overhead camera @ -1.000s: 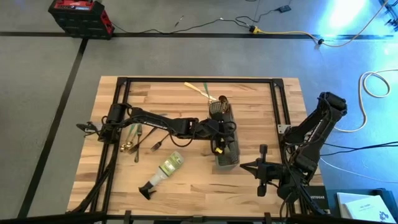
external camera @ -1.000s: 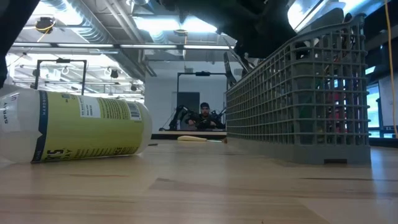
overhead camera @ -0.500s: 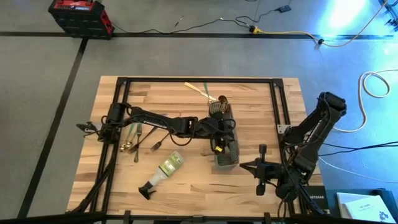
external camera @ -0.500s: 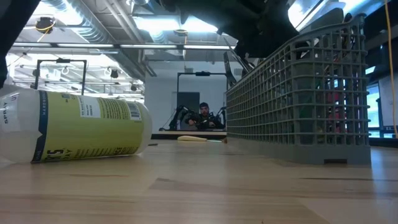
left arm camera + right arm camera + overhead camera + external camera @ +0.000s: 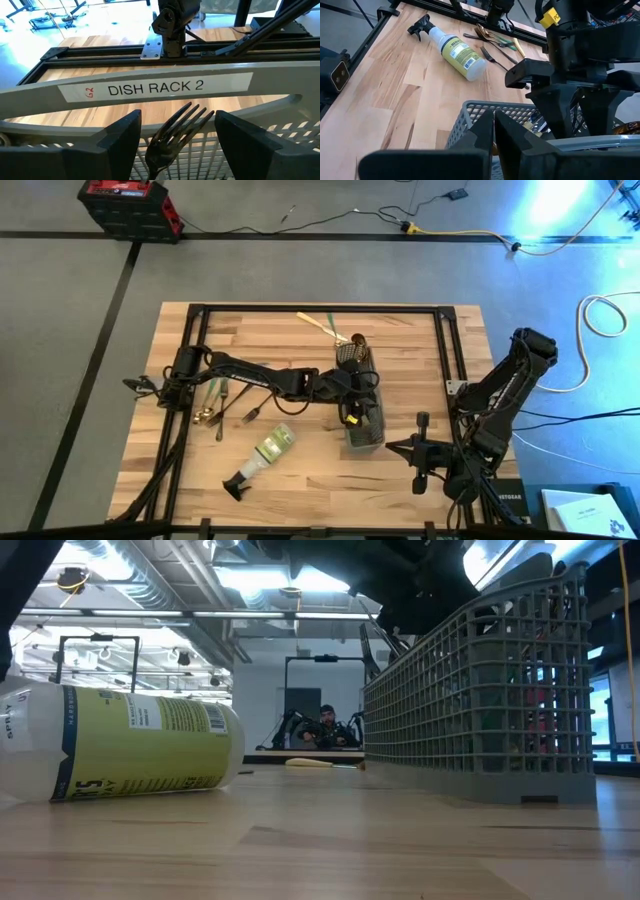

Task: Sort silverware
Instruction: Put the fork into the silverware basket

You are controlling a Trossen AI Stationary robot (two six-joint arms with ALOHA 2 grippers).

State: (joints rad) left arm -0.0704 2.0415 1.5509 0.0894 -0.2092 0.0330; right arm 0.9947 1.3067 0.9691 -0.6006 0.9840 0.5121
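Observation:
The grey mesh caddy (image 5: pixel 364 408) stands right of the table's middle, its rim labelled "DISH RACK 2" (image 5: pixel 155 89). My left gripper (image 5: pixel 362 392) reaches over it from the left, open. A dark fork (image 5: pixel 175 131) stands tines-up in the gap between its fingers, with room on both sides. It seems to stand in the caddy, with its handle end out of view. Several pieces of silverware (image 5: pixel 218 402) lie flat at the table's left. Two more (image 5: pixel 322 324) lie near the far edge. My right gripper (image 5: pixel 396 448) waits shut near the caddy's near right corner.
A clear spray bottle (image 5: pixel 262 457) with a yellow label lies on its side near the front, left of the caddy. A black frame rail (image 5: pixel 320 308) runs round the table. A person (image 5: pixel 328 726) sits far behind the table.

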